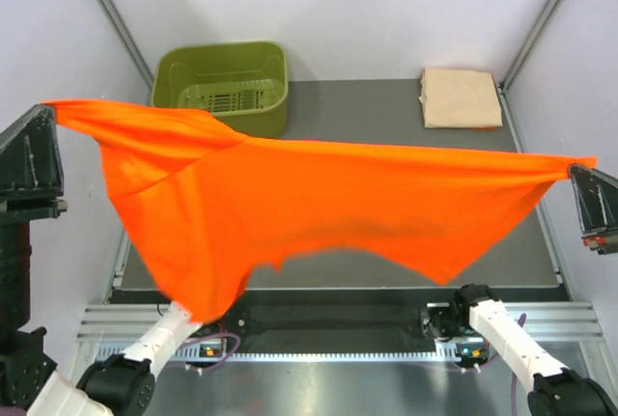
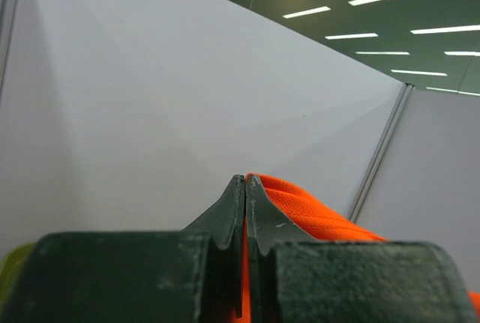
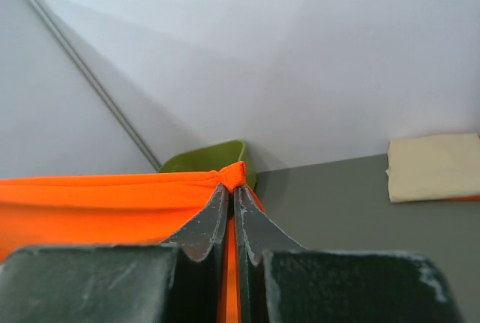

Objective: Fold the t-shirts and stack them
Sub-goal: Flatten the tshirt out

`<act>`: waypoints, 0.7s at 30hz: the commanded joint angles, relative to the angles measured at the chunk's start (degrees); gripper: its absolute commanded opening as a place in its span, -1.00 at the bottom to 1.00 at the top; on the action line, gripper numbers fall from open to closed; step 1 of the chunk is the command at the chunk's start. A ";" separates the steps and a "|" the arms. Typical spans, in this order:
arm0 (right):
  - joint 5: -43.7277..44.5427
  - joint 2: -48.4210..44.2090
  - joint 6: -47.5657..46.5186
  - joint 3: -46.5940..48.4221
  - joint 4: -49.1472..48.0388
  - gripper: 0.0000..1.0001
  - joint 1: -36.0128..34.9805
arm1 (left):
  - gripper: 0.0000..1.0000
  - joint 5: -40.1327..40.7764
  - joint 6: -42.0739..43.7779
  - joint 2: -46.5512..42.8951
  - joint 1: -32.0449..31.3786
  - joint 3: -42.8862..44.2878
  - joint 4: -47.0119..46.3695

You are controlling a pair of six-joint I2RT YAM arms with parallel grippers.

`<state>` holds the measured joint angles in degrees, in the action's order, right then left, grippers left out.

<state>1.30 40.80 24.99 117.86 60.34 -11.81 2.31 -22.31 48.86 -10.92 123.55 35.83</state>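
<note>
White walls enclosed a grey surface (image 1: 386, 107), with a green basket (image 1: 183, 73) at its far left and a folded peach shirt (image 1: 461, 97) at its far right. Above the surface the orange shirt (image 1: 319, 204) hung stretched in the air, its long axis running left to right. The left fingers (image 2: 225, 214) were pressed together on one corner and the right fingers (image 3: 259, 229) on the opposite corner. From that taut top edge the loose cloth sagged down and toward the near edge, lowest at near left. Laying it flat probably called for both arms to lower together; the peach shirt lay nearer the right arm.
</note>
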 commanded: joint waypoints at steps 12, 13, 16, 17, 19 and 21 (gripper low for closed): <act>4.67 2.53 -0.47 -36.86 -9.17 -1.00 0.48 | -1.00 -8.19 2.44 5.45 0.28 -39.23 -7.35; 4.76 2.80 -0.38 -39.44 -11.53 -1.00 0.39 | -1.00 -8.72 2.53 6.76 0.28 -41.87 -9.62; 6.69 5.25 -1.08 -49.28 -20.67 -1.00 0.39 | -1.00 -8.55 3.41 10.27 0.37 -51.19 -14.46; 7.92 7.61 -1.35 -53.40 -23.05 -1.00 0.39 | -1.00 -8.11 4.10 11.51 0.37 -55.13 -18.57; 8.45 11.04 -1.61 -56.15 -29.90 -1.00 0.56 | -1.00 -7.58 5.07 16.84 0.37 -57.27 -21.32; 8.72 17.01 -2.31 -58.97 -37.52 -1.00 0.74 | -1.00 -6.97 5.78 23.25 0.37 -57.98 -25.01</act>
<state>7.40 53.69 24.45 60.55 40.01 -11.77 -4.93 -19.07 68.10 -10.92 64.97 24.71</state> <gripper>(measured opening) 0.009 0.012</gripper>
